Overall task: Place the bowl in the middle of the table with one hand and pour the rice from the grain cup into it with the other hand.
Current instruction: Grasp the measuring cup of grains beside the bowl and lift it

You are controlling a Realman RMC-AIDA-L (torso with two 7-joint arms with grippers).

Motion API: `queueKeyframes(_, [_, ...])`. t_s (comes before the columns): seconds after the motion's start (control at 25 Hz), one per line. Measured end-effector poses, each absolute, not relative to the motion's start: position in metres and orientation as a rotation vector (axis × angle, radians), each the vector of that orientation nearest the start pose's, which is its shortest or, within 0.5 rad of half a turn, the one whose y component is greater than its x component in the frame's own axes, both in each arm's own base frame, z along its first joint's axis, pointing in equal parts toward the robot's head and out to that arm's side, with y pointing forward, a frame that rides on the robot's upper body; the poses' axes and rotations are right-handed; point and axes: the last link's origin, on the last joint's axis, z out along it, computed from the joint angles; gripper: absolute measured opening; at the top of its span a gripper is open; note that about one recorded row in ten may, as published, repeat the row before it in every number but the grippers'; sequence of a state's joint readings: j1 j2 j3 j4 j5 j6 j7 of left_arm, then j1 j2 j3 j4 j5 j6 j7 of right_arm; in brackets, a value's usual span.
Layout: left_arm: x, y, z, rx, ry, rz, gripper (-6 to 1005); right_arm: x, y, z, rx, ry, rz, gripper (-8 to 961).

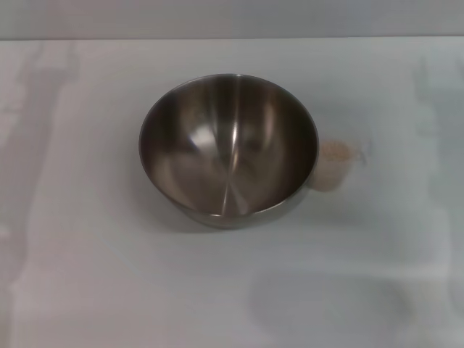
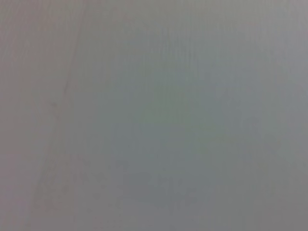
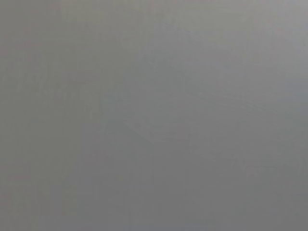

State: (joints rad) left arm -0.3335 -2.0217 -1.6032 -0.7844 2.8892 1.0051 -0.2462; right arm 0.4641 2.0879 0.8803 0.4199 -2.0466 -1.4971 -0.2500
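Standing upright on table (image 1: 87,275): bowl (image 1: 228,145), with cup (image 1: 337,165) of rice (image 1: 335,151) seemingly touching its right side. Neither gripper visible, but both part open.

Surface: a plain white tabletop (image 1: 109,290) fills nearly the whole head view.
Far edge: a grey strip (image 1: 232,18) runs right along the top, behind the tabletop.
Light: soft and even, with faint grey shadows down both sides.

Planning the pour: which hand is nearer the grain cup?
Neither can be judged: no hand shows in any view. The grain cup stands by the bowl, on its right.
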Motion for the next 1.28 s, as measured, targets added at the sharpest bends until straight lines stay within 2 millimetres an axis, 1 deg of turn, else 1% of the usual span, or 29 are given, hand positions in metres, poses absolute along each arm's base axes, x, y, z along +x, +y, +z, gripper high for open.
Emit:
queueKeyframes(0.12, [-0.246, 0.382, 0.112, -1.310, -0.288, -1.083, 543, 0.250, 0.309, 0.014, -1.194, 0.217, 0.879, 653])
queueKeyframes(0.16, [-0.248, 0.381, 0.111, -1.309, -0.288, -1.074, 543, 0.255, 0.289, 0.005, -1.208, 0.255, 0.868, 653])
queueKeyframes(0.2, [-0.248, 0.381, 0.111, -1.309, -0.288, -1.074, 543, 0.255, 0.289, 0.005, -1.208, 0.255, 0.868, 652])
queueKeyframes(0.32, [-0.256, 0.378, 0.110, -1.311, -0.298, -1.048, 543, 0.264, 0.259, -0.010, -1.243, 0.308, 0.816, 652])
queueKeyframes(0.44, [-0.265, 0.377, 0.112, -1.310, -0.307, -1.026, 544, 0.271, 0.237, -0.026, -1.300, 0.369, 0.781, 653])
queueKeyframes(0.52, [-0.268, 0.376, 0.113, -1.309, -0.309, -1.016, 544, 0.275, 0.227, -0.035, -1.326, 0.405, 0.759, 653])
queueKeyframes(0.56, [-0.271, 0.375, 0.114, -1.308, -0.311, -1.007, 544, 0.280, 0.219, -0.043, -1.350, 0.441, 0.724, 653])
queueKeyframes(0.6, [-0.271, 0.375, 0.114, -1.308, -0.311, -1.007, 544, 0.280, 0.219, -0.043, -1.350, 0.441, 0.724, 653])
queueKeyframes(0.68, [-0.274, 0.374, 0.114, -1.306, -0.311, -1.001, 544, 0.284, 0.212, -0.049, -1.376, 0.452, 0.685, 654])
queueKeyframes(0.76, [-0.275, 0.373, 0.114, -1.305, -0.309, -1.000, 544, 0.291, 0.207, -0.056, -1.412, 0.458, 0.622, 654])
queueKeyframes(0.84, [-0.275, 0.373, 0.114, -1.304, -0.308, -0.999, 544, 0.292, 0.206, -0.059, -1.425, 0.465, 0.610, 653])
queueKeyframes(0.96, [-0.275, 0.373, 0.114, -1.304, -0.308, -0.999, 544, 0.297, 0.210, -0.068, -1.489, 0.489, 0.571, 653])
queueKeyframes(1.28, [-0.279, 0.369, 0.114, -1.300, -0.301, -0.993, 543, 0.298, 0.223, -0.081, -1.586, 0.500, 0.533, 654])
